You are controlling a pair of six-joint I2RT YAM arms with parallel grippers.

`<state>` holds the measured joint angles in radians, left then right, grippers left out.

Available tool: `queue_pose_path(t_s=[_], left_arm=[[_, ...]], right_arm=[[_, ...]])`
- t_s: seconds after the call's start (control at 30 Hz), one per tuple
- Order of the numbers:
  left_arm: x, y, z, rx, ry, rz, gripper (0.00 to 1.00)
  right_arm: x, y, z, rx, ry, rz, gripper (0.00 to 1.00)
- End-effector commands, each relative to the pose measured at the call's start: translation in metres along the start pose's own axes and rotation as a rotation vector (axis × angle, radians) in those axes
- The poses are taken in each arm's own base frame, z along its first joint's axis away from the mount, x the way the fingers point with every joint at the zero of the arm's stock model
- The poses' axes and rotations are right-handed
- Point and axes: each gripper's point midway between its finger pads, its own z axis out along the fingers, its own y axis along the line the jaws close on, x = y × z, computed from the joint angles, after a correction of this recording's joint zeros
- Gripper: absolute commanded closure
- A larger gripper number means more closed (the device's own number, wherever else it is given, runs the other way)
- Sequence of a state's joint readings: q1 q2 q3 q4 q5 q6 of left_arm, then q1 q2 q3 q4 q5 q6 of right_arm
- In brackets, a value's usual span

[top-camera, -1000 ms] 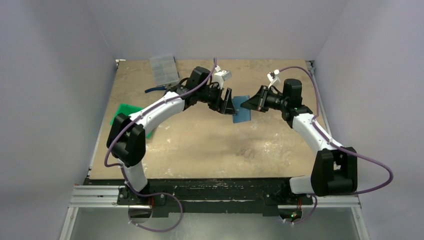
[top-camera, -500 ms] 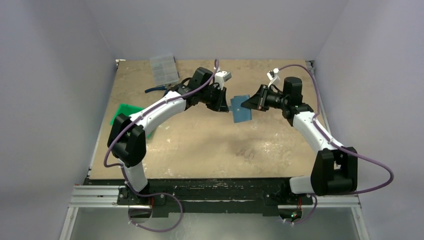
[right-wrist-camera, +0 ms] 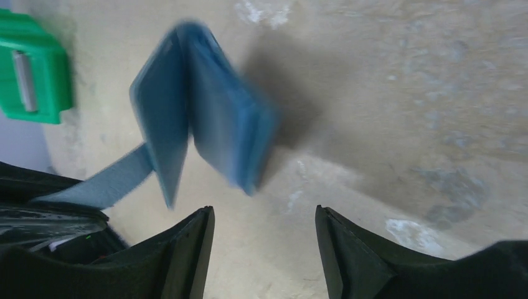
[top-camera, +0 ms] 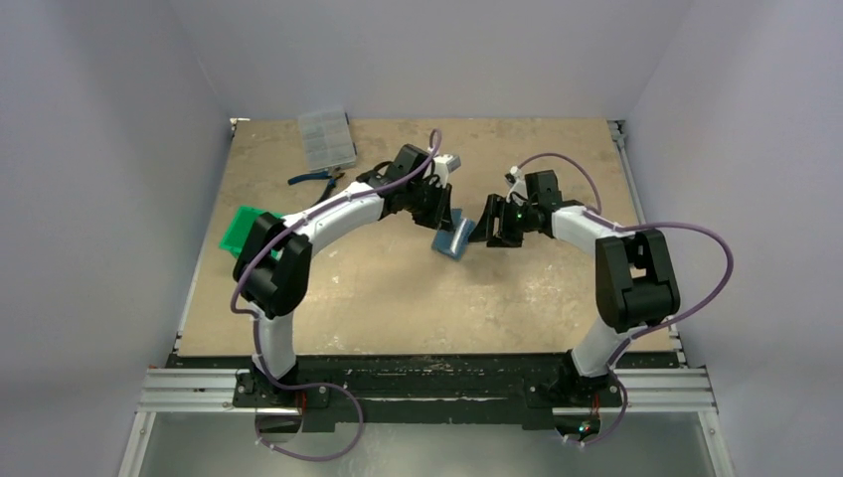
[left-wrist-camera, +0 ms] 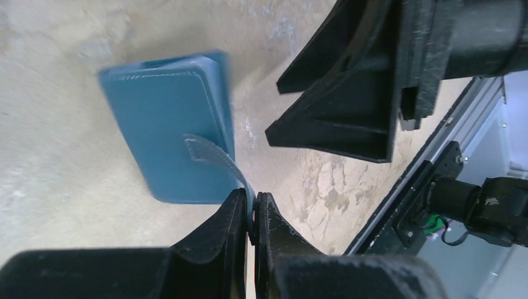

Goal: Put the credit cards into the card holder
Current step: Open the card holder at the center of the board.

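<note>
Card holder (top-camera: 452,238): teal, leaves slightly parted, tilted off flat, near centre of bench (top-camera: 398,288).
Clasp tab (left-wrist-camera: 208,152): stretched out to left jaws, which are closed on its end, at the holder's 11 o'clock.
Right jaws: spread apart, gripping nothing, just beside the holder at its 3 o'clock.
Green tray (top-camera: 242,231): bench's 9 o'clock edge.
Clear compartment box (top-camera: 326,137): bench's 11 o'clock.

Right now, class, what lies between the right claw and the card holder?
Only bare tabletop. The right wrist view shows the open right claw just short of the card holder, with nothing between them.
</note>
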<state>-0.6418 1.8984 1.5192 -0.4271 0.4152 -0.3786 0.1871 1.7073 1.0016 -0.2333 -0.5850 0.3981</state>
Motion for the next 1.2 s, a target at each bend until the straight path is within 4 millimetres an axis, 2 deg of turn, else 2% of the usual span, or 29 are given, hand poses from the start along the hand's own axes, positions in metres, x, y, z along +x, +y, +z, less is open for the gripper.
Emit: queue_pose_path(t_s=[0.0,0.17,0.23,0.3,0.37,0.47,0.57,0.7,0.83,0.97,1.1,1.17], left_arm=[[0.006,-0.014,0.012,0.102,0.027,-0.082,1.0],[0.007,-0.01,0.015,0.094,0.026,-0.112,1.0],[0.007,-0.011,0.016,0.104,0.03,-0.114,1.0],[0.005,-0.013,0.013,0.122,0.024,-0.123,1.0],[0.0,-0.019,0.007,0.142,0.003,-0.13,1.0],[-0.006,-0.018,-0.003,0.117,-0.023,-0.12,1.0],[0.008,0.006,-0.011,0.107,-0.021,-0.199,1.0],[0.031,0.04,-0.031,0.129,-0.04,-0.337,1.0],[0.057,0.078,-0.042,0.004,-0.003,-0.335,1.0],[0.086,0.099,-0.04,-0.037,0.054,-0.341,1.0],[0.098,0.133,-0.053,-0.229,0.055,-0.302,1.0],[0.104,0.144,-0.056,-0.291,0.059,-0.29,1.0]], right_arm=[[-0.024,-0.015,-0.02,0.151,-0.139,-0.094,0.31],[-0.015,0.007,-0.018,0.017,-0.145,-0.117,0.26],[-0.011,0.004,-0.01,0.018,-0.122,-0.102,0.27],[-0.009,0.005,-0.001,0.004,-0.097,-0.087,0.36],[-0.01,0.017,0.006,-0.046,-0.098,-0.081,0.46],[-0.017,0.034,0.008,-0.108,-0.135,-0.058,0.53],[-0.017,0.045,0.013,-0.156,-0.132,-0.052,0.59],[-0.004,0.048,0.03,-0.162,-0.088,-0.08,0.58],[0.007,0.056,0.044,-0.207,-0.056,-0.094,0.51],[0.016,0.072,0.052,-0.264,-0.03,-0.117,0.47],[0.023,0.079,0.057,-0.272,-0.006,-0.139,0.46],[0.023,0.08,0.055,-0.278,-0.015,-0.144,0.45]])
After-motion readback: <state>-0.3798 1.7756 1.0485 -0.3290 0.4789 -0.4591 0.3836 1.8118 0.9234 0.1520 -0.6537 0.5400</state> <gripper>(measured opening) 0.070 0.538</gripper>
